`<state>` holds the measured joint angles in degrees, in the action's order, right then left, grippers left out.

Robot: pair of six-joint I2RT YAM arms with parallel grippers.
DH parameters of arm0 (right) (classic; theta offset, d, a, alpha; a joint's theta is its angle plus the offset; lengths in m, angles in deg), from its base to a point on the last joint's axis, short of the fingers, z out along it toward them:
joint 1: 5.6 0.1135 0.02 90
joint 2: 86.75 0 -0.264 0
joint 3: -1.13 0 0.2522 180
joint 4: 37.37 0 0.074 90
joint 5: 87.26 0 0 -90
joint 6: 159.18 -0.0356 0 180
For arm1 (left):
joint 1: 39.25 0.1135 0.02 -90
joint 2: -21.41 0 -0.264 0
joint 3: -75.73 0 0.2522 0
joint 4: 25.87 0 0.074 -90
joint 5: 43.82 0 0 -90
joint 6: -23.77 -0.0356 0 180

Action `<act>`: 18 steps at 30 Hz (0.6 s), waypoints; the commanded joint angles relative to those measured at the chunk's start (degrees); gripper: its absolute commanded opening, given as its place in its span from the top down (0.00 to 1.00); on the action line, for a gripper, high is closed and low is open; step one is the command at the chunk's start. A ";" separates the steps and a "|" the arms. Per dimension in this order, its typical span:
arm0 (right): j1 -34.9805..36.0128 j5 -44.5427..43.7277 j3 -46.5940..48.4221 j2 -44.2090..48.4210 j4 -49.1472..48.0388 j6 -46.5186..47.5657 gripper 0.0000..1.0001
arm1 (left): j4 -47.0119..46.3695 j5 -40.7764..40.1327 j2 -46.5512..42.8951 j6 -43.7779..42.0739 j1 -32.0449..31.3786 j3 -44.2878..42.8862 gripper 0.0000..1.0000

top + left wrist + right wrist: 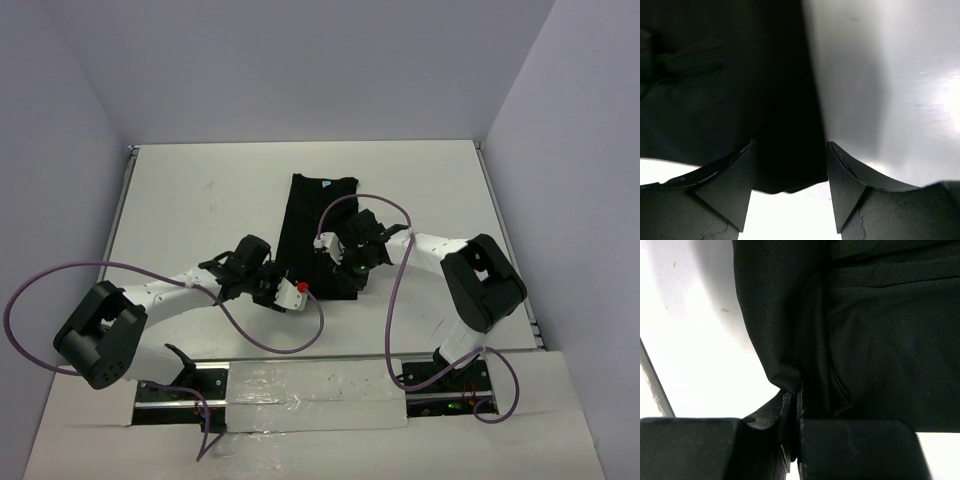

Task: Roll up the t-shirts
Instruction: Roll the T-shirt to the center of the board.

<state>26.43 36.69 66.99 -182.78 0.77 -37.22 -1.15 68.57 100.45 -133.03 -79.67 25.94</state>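
Black t-shirt [315,225] folded narrow on the white table [200,200], my left claw [791,145] spread wide over its near corner, my right claw [799,395] pinched tight on its fabric

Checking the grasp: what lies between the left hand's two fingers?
A corner of the black t-shirt, then bare table nearer the hand; the left wrist view shows it.

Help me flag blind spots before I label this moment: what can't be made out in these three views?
- Top view: the t-shirt, near end partly covered by the left gripper and right gripper.
- Top view: neck tag print, too small.
- Left wrist view: shirt folds, lost in shadow; garment cut by top and left edges.
- Right wrist view: how much cloth the right gripper pinches, black on black.
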 commanded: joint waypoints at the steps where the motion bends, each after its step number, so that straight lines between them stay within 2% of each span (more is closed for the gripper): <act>1: -0.48 -2.05 0.73 -1.27 0.76 0.20 0.97 | -6.57 -3.67 -0.03 -0.69 -0.44 0.96 0.34; 9: -0.48 -1.88 1.34 -1.53 1.11 0.29 0.96 | -7.27 -8.24 6.11 1.59 -0.62 -0.70 0.37; 13: -0.48 -2.14 1.87 -1.53 1.19 -0.50 0.92 | -5.51 -7.45 6.91 2.03 -0.88 -1.24 0.38; 17: -0.57 -4.68 3.01 -1.09 1.98 -1.90 0.75 | -2.88 -6.67 7.26 1.24 -1.32 -1.14 0.41; 18: -0.57 -6.43 3.10 0.30 2.16 -1.99 0.65 | -2.01 -5.53 7.52 1.33 -1.32 -1.84 0.41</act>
<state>26.38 35.60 68.25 -183.24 1.76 -38.68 -7.92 62.19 105.98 -131.90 -80.55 25.13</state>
